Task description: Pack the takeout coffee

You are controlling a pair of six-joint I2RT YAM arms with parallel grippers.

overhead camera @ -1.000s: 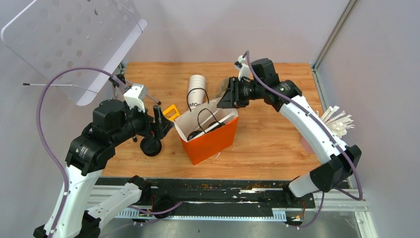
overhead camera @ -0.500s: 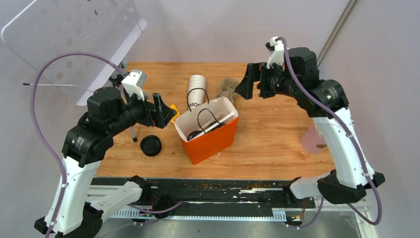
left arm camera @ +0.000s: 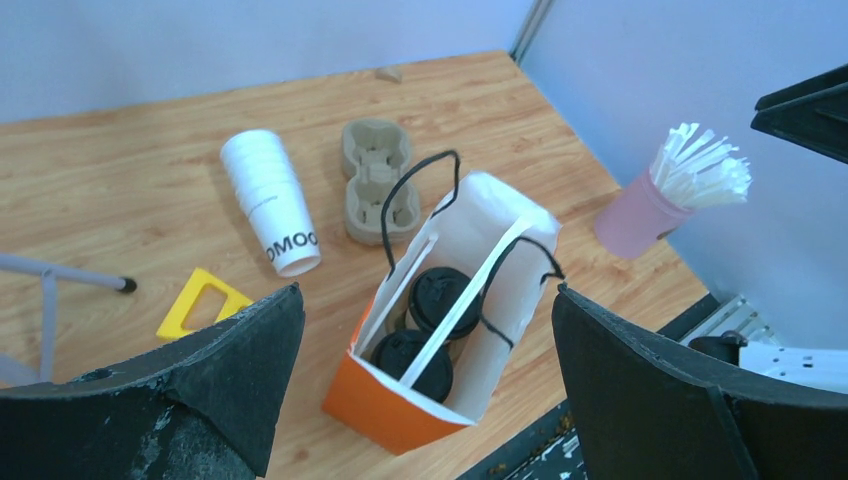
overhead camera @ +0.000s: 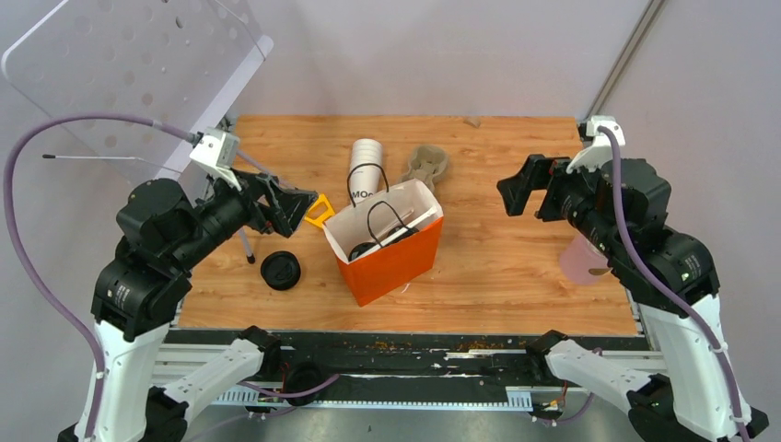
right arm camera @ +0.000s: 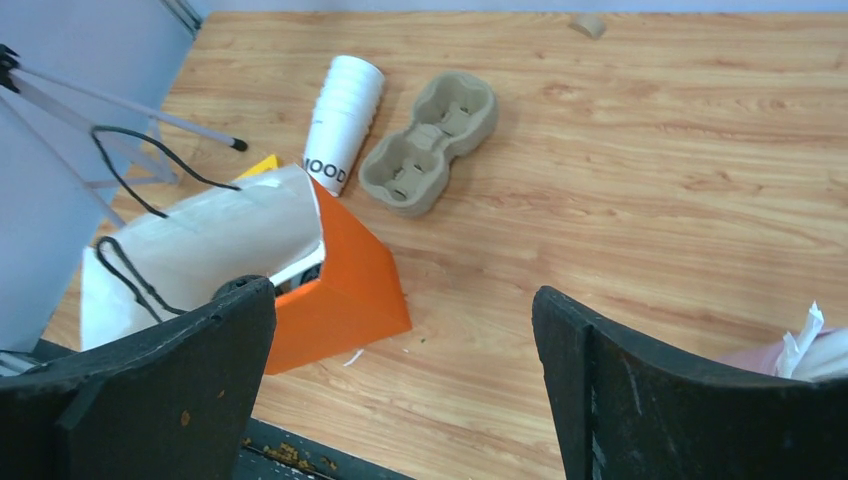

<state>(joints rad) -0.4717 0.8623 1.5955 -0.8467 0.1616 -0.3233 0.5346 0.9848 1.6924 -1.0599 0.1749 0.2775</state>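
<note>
Looking down, I see the takeout coffee (left arm camera: 440,298) standing upright inside the orange paper bag (overhead camera: 391,262), just right of my wide-open, empty left gripper (overhead camera: 287,203), farther from the equally wide right gripper (overhead camera: 527,189).

We read table (overhead camera: 516,267) as wood-grain, smooth, low sheen. Bag (overhead camera: 396,267): orange paper outside, white inside, matt. Stacked cups (left arm camera: 270,200): white paper, smooth. Carrier (right arm camera: 430,142): grey-brown moulded pulp, rough, matt. Takeout coffee (left arm camera: 440,297) lid: black plastic, slight gloss. Straw holder (left arm camera: 635,218): pink translucent plastic.
</note>
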